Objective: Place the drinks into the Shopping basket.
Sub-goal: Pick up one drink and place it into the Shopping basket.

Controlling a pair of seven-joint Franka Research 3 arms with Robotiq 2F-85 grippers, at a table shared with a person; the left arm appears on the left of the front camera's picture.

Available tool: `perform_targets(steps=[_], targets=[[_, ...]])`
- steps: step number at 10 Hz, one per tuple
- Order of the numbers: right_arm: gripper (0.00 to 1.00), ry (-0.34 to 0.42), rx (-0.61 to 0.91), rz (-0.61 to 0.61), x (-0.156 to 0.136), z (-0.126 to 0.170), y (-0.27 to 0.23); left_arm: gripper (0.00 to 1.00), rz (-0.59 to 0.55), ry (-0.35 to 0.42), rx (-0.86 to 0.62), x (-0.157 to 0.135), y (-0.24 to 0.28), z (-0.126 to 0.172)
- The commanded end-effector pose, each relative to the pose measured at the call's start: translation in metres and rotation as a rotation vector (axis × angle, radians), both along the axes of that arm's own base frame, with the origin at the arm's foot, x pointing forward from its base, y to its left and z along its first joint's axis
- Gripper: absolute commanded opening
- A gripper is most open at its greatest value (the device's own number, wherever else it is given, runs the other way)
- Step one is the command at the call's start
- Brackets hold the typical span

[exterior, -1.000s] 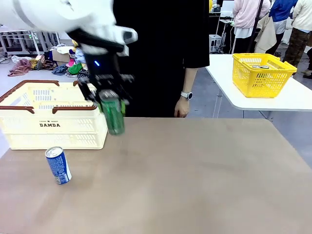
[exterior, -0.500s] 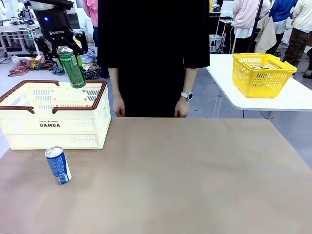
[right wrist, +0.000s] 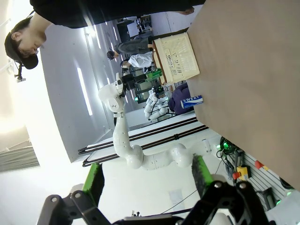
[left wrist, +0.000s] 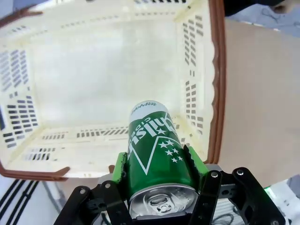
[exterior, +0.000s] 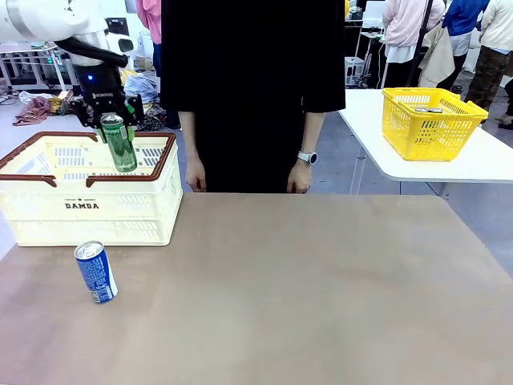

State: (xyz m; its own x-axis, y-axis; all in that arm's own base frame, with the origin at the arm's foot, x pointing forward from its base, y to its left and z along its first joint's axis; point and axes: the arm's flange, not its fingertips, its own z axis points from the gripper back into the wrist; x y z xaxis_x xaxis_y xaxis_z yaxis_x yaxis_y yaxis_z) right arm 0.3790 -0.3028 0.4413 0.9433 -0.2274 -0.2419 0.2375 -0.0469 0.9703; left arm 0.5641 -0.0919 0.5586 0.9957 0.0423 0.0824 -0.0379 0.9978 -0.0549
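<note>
**Green can held over Shopping basket, blue can on counter**

Right end effector (right wrist: 149,177): green pads spread wide, nothing between them, up off the counter (exterior: 304,289).

Blue drink can (exterior: 95,272): stands on the counter near its left front, leaning a little, silver top up. It is just in front of the Shopping basket (exterior: 120,210) and does not touch it.

The Shopping basket is cream with a brown rim and "DAMDA" on its near wall. It sits on the counter's left side.

Left end effector (exterior: 115,128): partly closed, green pads clamped on both sides of the green drink can (exterior: 120,144) near its silver top. The can hangs bottom end down and slightly tilted.

In the left wrist view the green can (left wrist: 157,150) is over the basket's open inside, toward one long wall (left wrist: 216,70). Whether its base is below the rim can't be told.

A person in black (exterior: 248,88) stands at the far edge, arms hanging, a watch (exterior: 306,157) on one wrist.

Far right, a yellow mesh basket (exterior: 429,120) sits on a white table (exterior: 481,164).
</note>
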Motion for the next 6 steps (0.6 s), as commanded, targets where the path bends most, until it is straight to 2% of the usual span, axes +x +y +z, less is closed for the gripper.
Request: perform_targets(steps=[1,2,4,5,6], targets=[[1.0,0.005,-0.005,0.013,-0.002,0.004,0.0,0.0,0.098,0.045,-0.071,-0.009,-0.004,0.015],[1.0,0.005,-0.005,0.013,-0.002,0.004,0.0,0.0,0.0,0.0,0.0,0.0,0.0,0.0],[1.0,0.005,-0.005,0.013,-0.002,0.004,0.0,0.0,0.0,0.0,0.0,0.0,0.0,0.0],[1.0,0.005,-0.005,0.013,-0.002,0.004,0.0,0.0,0.024,0.031,-0.017,-0.001,-0.001,-0.004],[1.0,0.005,-0.005,0.013,-0.002,0.004,0.0,0.0,0.053,0.017,0.015,0.022,0.006,-0.023]])
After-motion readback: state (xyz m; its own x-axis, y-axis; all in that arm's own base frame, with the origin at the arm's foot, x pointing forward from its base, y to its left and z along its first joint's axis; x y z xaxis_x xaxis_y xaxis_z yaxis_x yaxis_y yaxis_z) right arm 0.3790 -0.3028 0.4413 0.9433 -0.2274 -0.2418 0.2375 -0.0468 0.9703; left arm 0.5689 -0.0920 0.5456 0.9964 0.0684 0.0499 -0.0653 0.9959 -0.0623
